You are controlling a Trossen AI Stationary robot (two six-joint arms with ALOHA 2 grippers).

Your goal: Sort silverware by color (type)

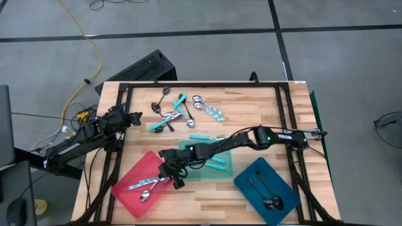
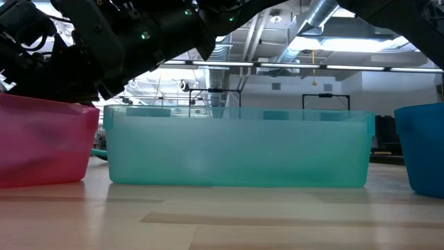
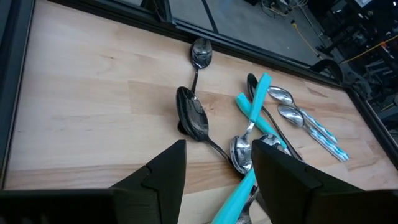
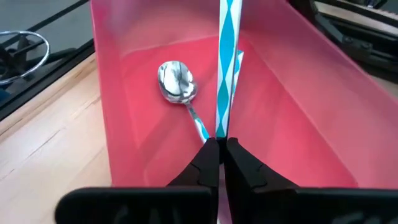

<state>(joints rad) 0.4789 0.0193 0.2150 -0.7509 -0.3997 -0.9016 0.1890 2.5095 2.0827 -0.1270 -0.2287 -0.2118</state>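
Pale wood worktop [image 1: 264, 119], grey floor around. Right tool [image 4: 221, 148] over the red tray [image 1: 129, 182], pinched narrow on a striped spoon [image 4: 224, 68]. Best lowered until the spoon lies flat beside the two already there [image 4: 179, 87], then released, lifted straight up. Left tool [image 3: 214, 177] wide, holding nothing, hanging to the left of the loose pile [image 1: 179, 112] at the far side. Mixed shiny, turquoise-handled and dark spoons; turquoise ones by the teal tray [image 1: 227, 168], dark ones in the blue tray [image 1: 248, 185].
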